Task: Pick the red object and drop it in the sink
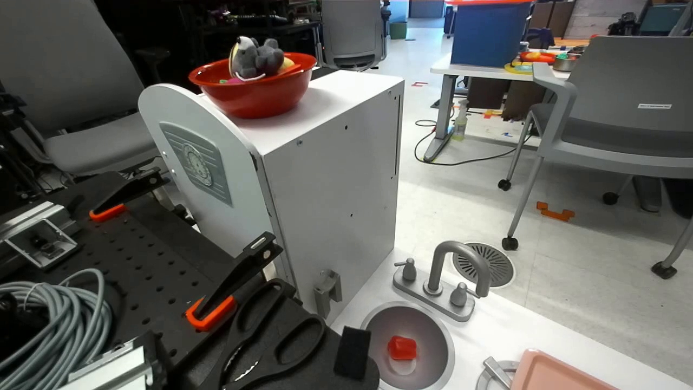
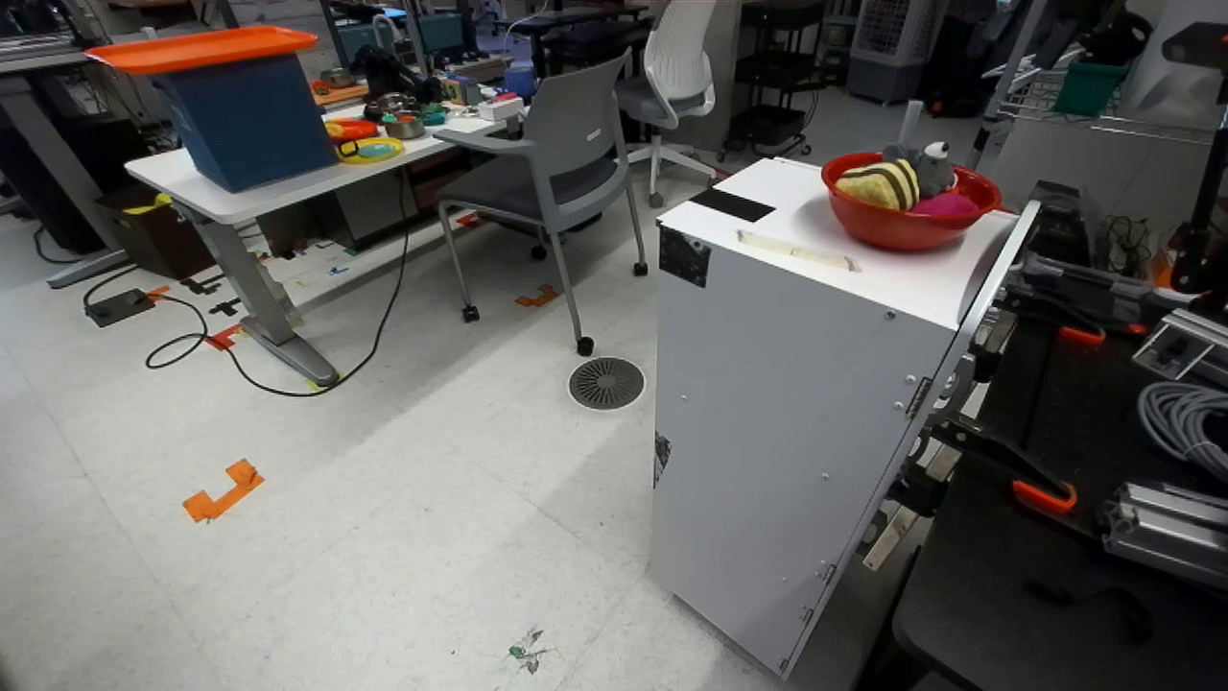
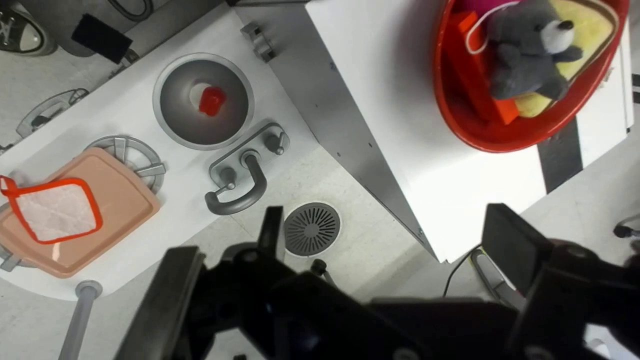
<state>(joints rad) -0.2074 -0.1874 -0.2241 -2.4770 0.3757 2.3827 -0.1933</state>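
9 o'clock in the wrist view: potholder [image 3: 57,211], quilted white cloth, red edging, squarish, lying across a pink tray [image 3: 125,195], smooth, rounded corners. Tray overlaps a grey burner [image 3: 150,170], ring with spokes, on a smooth white counter [image 3: 120,110].

10 o'clock: sink [image 3: 175,122], round, dull grey, smooth-walled, set in the counter. Red object [image 3: 212,101] is inside it: small, shiny, roundish, lumpy, slightly toward 3 o'clock of the sink's centre, partly covering a pale disc [image 3: 196,92]. In an exterior view, red object [image 1: 402,348] also shows down in the sink.

Sink's 5 o'clock: faucet [image 3: 259,181], grey bent tube, 2 knobs [image 3: 274,142] beside it.

6 o'clock: floor drain [image 3: 311,230], round, dark, radial slots, in a pale, smooth floor [image 3: 330,185].

5 o'clock: gripper [image 3: 390,232], black, blocky. Jaws wide apart, floor and cabinet [image 3: 450,175] showing through the gap.

3 o'clock: cabinet top, flat, smooth, white, 1 black strip [image 3: 561,155] on it. 2 o'clock, on the cabinet: red bowl [image 3: 490,140], glossy, round, holding a long red-orange bar [image 3: 475,82], a fuzzy grey stuffed toy [image 3: 522,65] and a yellow stuffed toy [image 3: 592,30]. In an exterior view, dark stripes show on the yellow stuffed toy [image 2: 878,185].
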